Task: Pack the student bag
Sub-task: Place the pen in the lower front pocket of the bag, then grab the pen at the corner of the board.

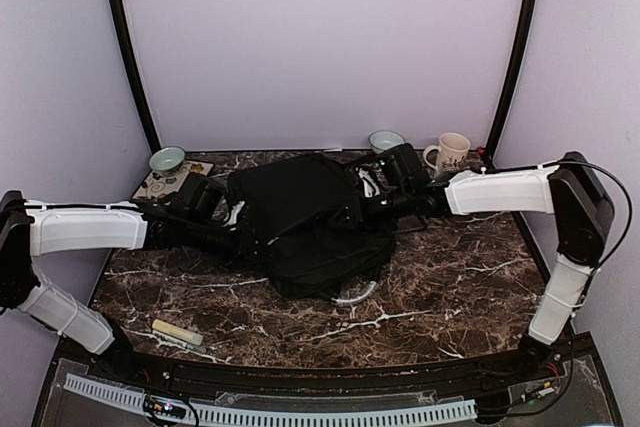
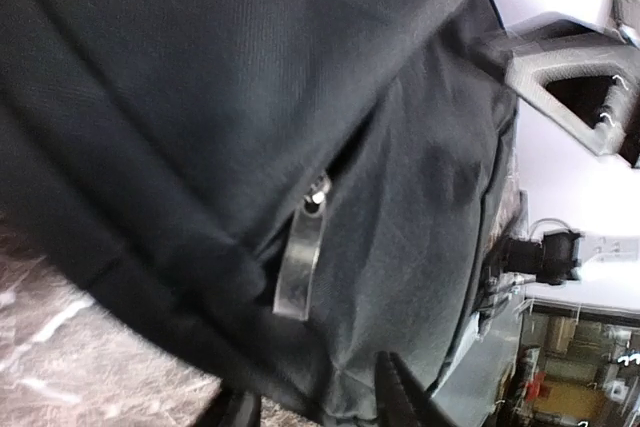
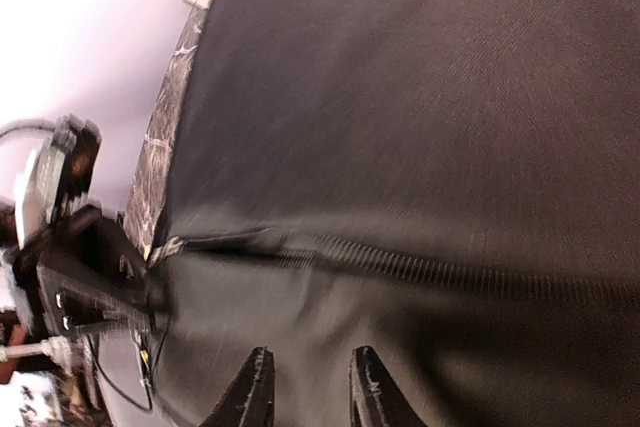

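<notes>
The student bag is a large black fabric bag lying mid-table, its upper flap raised above the lower part. Its grey curved handle sticks out at the front. My left gripper is at the bag's left edge. In the left wrist view its fingers are apart near the creased bag fabric below a grey zipper pull. My right gripper is at the bag's right edge. In the right wrist view its narrow-set fingers are apart over fabric below a zip line.
Two pale bowls and a cream mug stand along the back edge. A patterned flat item lies at the back left. A cream cylinder lies at the front left. White cable shows behind the bag.
</notes>
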